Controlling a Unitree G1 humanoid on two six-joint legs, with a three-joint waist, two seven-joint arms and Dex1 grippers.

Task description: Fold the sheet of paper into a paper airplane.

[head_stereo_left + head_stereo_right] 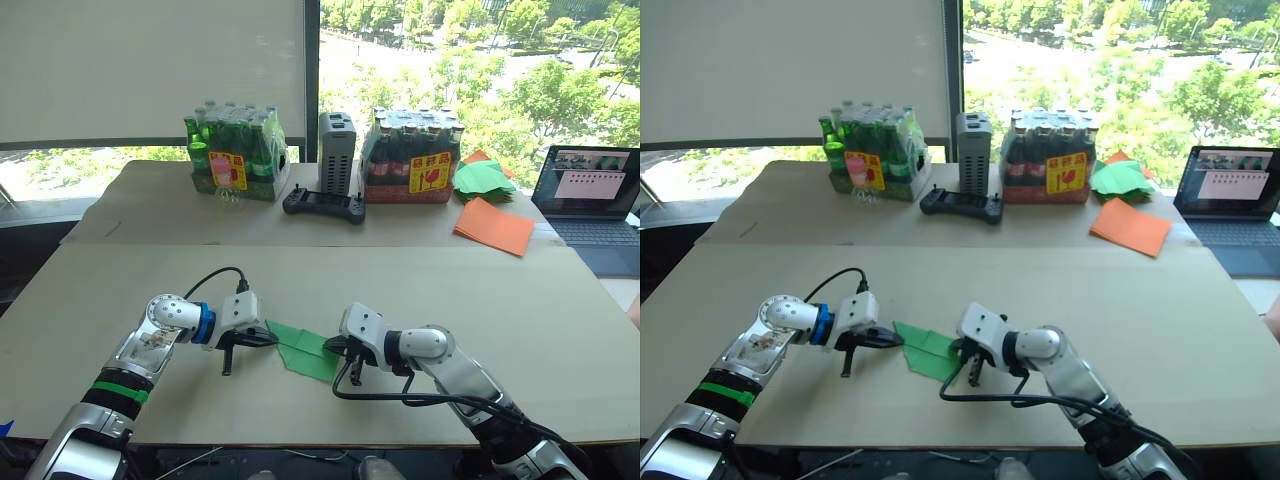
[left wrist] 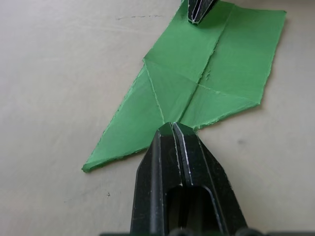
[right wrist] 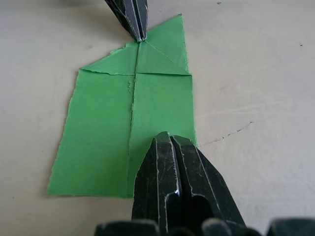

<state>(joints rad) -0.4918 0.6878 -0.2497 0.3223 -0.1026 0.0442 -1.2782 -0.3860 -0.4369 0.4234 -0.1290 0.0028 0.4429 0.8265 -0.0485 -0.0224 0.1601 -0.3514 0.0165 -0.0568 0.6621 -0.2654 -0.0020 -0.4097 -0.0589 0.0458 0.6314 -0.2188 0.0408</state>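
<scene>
Here both closed tools (image 1: 262, 338) (image 1: 335, 347) press the paper airplane (image 1: 305, 350); labels unreadable.

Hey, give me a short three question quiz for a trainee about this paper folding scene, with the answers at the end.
1. True or false: both claws have their tips together on the green paper.
2. Which lies nearer the laptop: (a) the orange sheets, (b) the green bottle pack?
3. Fill in: the black controller lies between the two bottle packs, in front of a grey ____.

Key: 1. True: left claw at the pointed end, right claw at the square end, both shut. 2. (a). 3. Box.
</scene>
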